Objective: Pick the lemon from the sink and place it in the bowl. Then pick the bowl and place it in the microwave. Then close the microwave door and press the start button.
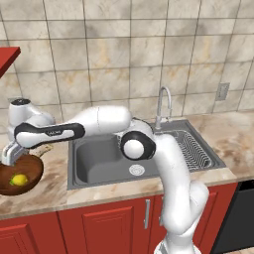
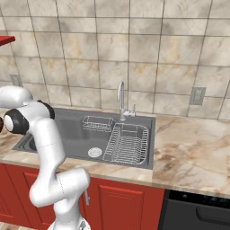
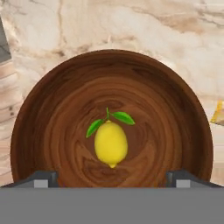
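the jaws stand wide open, with nothing between them: in the hand view the 2 dark fingertips (image 3: 41, 178) rise far apart at the bottom corners, one on each side of the bowl (image 3: 65, 109). the gripper (image 3: 112, 179) hangs above the bowl and looks straight down into it.

the lemon (image 3: 111, 143) lies free on the bottom of the bowl, near the middle, with 2 green leaves at its stem end. the jaws do not touch it. the bowl is round, dark reddish-brown and wood-grained, and it rests on the marble tabletop (image 3: 131, 26).

in the left base view the gripper (image 1: 11, 153) sits at the far left, just over the bowl (image 1: 30, 171), where the lemon (image 1: 19, 179) shows as a small yellow spot inside. the white arm (image 1: 99, 121) reaches leftward to it across the sink (image 1: 94, 158). the bowl stands on the tabletop (image 1: 54, 188) just left of the sink.

the sink is a grey basin with a round pale drain (image 1: 137, 170), a wire rack (image 1: 196, 149) on its right side and a curved steel tap (image 1: 162, 106) behind it. red cabinet doors (image 1: 109, 228) run below the tabletop, and a beige tiled wall (image 1: 124, 49) rises behind, with a power outlet (image 1: 222, 91) at right.

in the right base view the sink (image 2: 72, 130) holds 2 wire racks, and the tap (image 2: 121, 101) stands at its back edge.
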{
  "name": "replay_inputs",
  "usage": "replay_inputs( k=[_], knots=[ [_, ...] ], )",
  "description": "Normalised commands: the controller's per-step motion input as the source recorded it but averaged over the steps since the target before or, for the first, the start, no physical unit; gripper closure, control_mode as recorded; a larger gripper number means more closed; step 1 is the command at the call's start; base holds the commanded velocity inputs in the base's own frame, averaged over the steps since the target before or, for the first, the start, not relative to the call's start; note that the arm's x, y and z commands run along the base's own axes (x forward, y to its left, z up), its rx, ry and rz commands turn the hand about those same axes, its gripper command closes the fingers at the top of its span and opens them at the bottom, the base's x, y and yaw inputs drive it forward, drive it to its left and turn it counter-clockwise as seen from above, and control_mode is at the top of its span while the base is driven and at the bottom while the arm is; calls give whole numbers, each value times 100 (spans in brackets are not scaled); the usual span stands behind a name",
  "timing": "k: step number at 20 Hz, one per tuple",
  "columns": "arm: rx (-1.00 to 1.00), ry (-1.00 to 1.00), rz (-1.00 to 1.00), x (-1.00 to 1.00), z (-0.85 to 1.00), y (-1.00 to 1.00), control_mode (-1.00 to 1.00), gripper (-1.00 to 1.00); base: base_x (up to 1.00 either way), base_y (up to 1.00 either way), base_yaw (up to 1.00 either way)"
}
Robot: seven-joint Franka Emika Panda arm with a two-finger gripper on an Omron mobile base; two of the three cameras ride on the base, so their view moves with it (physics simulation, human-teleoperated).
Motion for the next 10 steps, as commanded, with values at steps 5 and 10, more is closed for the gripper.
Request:
replay_inputs(
  k=[5,10],
  knots=[
    [14,13,-28,-6,5,-98,-100,-100,0,0,0],
    [3,19,-35,-3,-37,-44,-100,-100,0,0,0]
  ],
)
